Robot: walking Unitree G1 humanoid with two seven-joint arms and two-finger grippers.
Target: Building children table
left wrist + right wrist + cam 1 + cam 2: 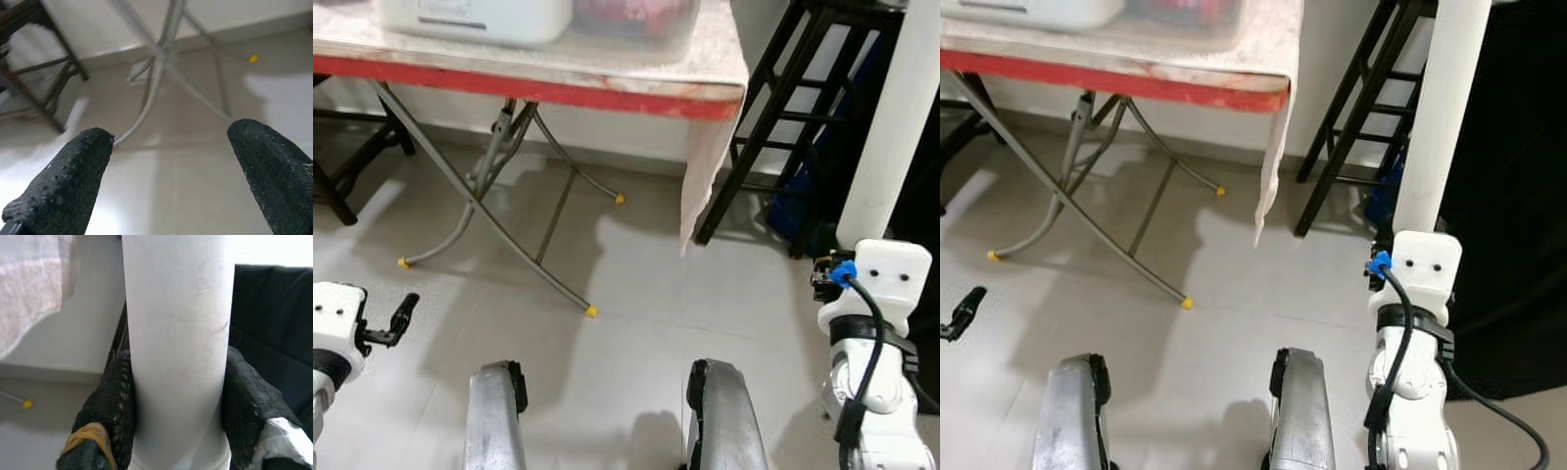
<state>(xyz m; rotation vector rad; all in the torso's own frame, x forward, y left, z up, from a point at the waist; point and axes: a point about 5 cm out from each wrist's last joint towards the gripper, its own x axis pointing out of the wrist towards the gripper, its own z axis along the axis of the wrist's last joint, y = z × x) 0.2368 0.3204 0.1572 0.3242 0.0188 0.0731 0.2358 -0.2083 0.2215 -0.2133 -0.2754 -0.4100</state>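
Count, head views:
- One white tube (901,117), upright, right edge of frame.
- Two claws: right claw (176,431) clamped around the tube; left claw (399,321) lower left, fingers apart.
- One folding tabletop (607,83), red-edged, top of frame.
- Three yellow leg caps (591,311) on the floor.
- Two containers on it: one white (475,18), one clear (636,20).
- One black rack (783,108), upper right.

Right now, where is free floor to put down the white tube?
Bare tiles lie between the folding table's legs, the black rack and the robot's knees. It is crowded under the table. The right gripper holds the white tube; the left gripper is open.
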